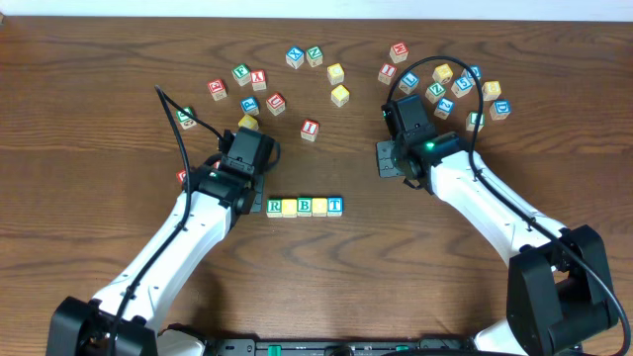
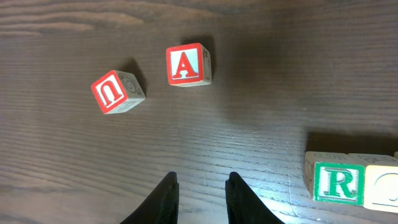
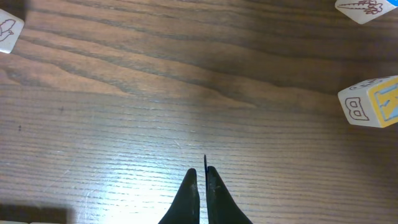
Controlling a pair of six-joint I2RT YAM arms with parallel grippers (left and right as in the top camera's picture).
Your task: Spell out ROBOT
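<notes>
White left arm (image 1: 183, 234) stretches forward, pincer (image 2: 202, 200) slightly parted.

Even light from above keeps the overhead view bright and sharp, while both wrist views are dimmer, with pale glare on the worktop (image 2: 280, 193) grain and a soft shadow beside the A cube (image 2: 186, 64).

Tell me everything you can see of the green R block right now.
The R block is a small cube of pale wood. Its top face shows a green R inside a green border on white. It sits flat on the table at the left end of the five-block row. Its right side meets a yellow-faced block, and its other sides are free. The left gripper stands close beside it, jaws apart and empty, not touching it.
</notes>
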